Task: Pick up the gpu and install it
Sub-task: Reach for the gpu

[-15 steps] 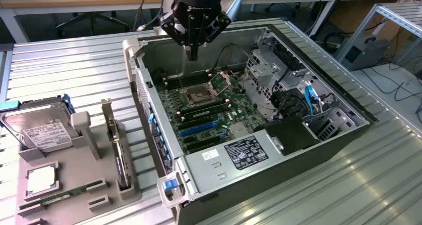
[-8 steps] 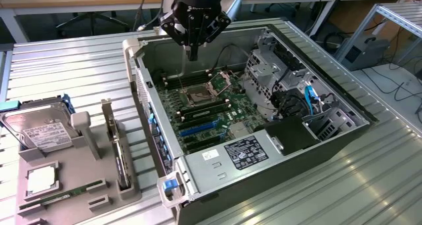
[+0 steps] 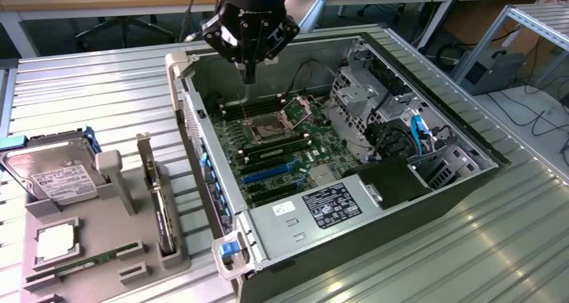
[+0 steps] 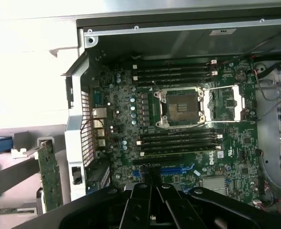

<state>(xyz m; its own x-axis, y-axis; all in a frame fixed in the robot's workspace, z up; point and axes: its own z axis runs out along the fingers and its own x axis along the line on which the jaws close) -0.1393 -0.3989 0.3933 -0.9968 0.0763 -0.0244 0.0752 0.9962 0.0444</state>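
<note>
Hovering over the open computer case, the pincer was pressed together, empty. The gpu stood edgewise in a grey holder by the bench's edge on the exterior view's left; probably light, stiff and fragile, best gripped along its upper edge.

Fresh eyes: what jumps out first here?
The open black computer case with its bare green motherboard sits in the middle, the black gripper hanging shut and empty above it. At the exterior view's left, the thin dark gpu card stands on edge in a grey holder tray, beside a boxy silver hard drive.
</note>
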